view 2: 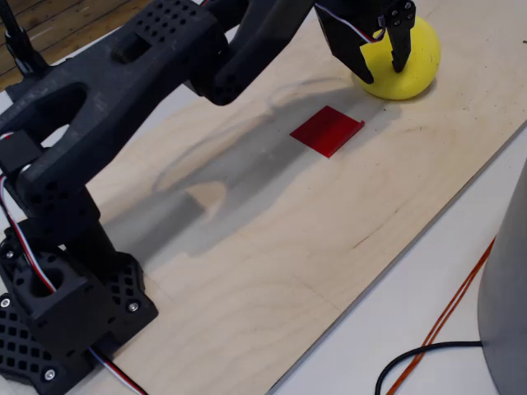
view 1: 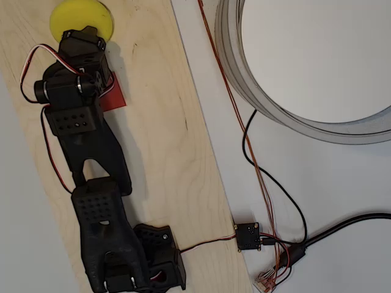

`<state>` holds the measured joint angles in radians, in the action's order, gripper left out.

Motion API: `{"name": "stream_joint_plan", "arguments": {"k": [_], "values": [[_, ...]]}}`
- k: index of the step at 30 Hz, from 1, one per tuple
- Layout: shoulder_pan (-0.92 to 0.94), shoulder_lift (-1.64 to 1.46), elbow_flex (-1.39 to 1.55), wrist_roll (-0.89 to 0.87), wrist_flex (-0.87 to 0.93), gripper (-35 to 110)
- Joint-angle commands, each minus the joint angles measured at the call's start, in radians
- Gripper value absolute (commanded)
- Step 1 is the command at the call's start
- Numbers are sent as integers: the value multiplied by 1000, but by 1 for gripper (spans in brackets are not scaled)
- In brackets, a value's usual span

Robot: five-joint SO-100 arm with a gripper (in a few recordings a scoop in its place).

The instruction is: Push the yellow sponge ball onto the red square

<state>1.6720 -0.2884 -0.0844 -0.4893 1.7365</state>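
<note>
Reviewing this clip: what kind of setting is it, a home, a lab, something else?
Likely a hobby or lab bench: a plywood board on a white table, loose wiring with a small controller board, and a wooden floor behind.

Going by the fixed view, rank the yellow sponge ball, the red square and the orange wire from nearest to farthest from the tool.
1. Yellow sponge ball: right at the tool, top left.
2. Red square: on the board, just below the tool.
3. Orange wire: off the board, bottom right.
</note>
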Motion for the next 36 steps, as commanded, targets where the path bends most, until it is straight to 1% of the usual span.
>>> {"name": "stream_joint_plan", "arguments": {"k": [1, 14, 18, 22, 25, 31, 36], "values": [[-12, -130, 80, 8, 28, 12], [31, -405, 288, 114, 28, 12], [37, -469, 305, 147, 26, 13], [28, -451, 137, 242, 25, 16], [15, -328, -126, 322, 25, 18], [8, -279, -146, 383, -140, 19], [8, -261, -146, 370, -175, 19]]}}
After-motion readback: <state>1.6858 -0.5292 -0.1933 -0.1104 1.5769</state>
